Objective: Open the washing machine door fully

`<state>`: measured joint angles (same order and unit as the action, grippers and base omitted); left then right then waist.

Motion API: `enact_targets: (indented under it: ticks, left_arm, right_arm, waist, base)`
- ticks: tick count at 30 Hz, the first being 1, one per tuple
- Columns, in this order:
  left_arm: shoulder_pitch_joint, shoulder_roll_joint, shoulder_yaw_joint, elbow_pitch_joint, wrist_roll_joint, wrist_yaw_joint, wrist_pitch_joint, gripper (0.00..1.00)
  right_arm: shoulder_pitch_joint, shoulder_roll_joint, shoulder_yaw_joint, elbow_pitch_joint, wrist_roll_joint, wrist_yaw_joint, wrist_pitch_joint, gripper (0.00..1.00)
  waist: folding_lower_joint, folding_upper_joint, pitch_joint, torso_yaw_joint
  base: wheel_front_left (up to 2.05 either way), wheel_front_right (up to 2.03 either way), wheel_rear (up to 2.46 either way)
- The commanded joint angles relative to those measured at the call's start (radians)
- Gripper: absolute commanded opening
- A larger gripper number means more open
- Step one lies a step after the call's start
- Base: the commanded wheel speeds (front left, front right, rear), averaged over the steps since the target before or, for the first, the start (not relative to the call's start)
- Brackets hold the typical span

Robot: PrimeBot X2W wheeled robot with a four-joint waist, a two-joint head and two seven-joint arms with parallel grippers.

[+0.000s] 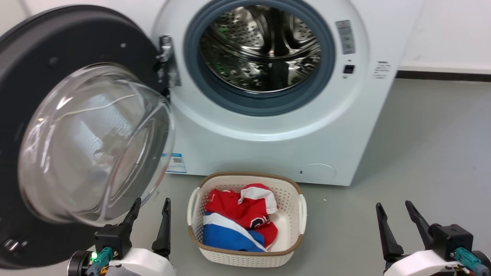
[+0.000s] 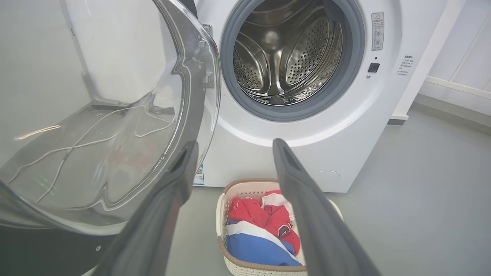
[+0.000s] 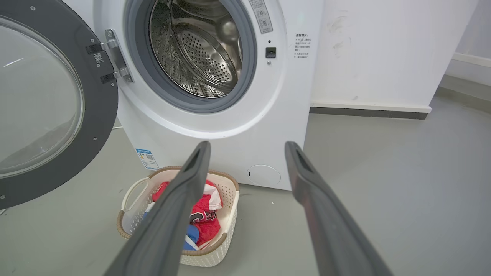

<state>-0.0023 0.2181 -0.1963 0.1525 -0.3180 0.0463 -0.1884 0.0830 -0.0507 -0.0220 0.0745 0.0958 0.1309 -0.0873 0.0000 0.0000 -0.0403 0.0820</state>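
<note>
The white washing machine (image 1: pixel 268 145) stands ahead with its steel drum mouth uncovered. Its round black washing machine door (image 1: pixel 57 50), with a bulging clear glass bowl, hangs swung wide out to the left on its hinge. In the left wrist view the door's glass bowl (image 2: pixel 115 126) looms close on the left, and in the right wrist view the door (image 3: pixel 96 99) sits at far left. My left gripper (image 1: pixel 150 209) is open just below the glass bowl, holding nothing. My right gripper (image 1: pixel 395 211) is open at lower right over bare floor, well away from the machine.
A white laundry basket (image 1: pixel 297 199) with red, white and blue clothes sits on the grey floor right in front of the machine, between my grippers. Pale cables lie on the floor behind the door. A white wall with dark skirting runs at right.
</note>
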Motion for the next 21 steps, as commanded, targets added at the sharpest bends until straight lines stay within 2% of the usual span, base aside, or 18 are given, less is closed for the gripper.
enact_targets:
  ticks: [1, 9, 21]
  left_arm:
    - [-0.015, 0.001, -0.001, 0.009, 0.005, 0.001, -0.009, 1.00]
    - [-0.034, 0.011, 0.005, 0.065, 0.005, 0.015, -0.014, 1.00]
    - [-0.028, 0.020, 0.010, 0.103, -0.008, 0.031, -0.012, 1.00]
  right_arm:
    - [-0.007, 0.001, 0.001, 0.001, 0.001, 0.000, -0.004, 1.00]
    - [-0.007, 0.001, 0.009, -0.001, -0.004, 0.000, -0.001, 1.00]
    - [-0.012, 0.001, 0.010, -0.007, 0.003, 0.000, -0.010, 1.00]
  waist:
    - [0.0000, 0.0000, -0.001, -0.046]
    - [0.0000, 0.0000, -0.003, -0.107]
    - [0.0000, 0.0000, -0.005, -0.113]
  base:
    - [0.00, 0.00, 0.00]
    - [0.00, 0.00, 0.00]
    - [0.00, 0.00, 0.00]
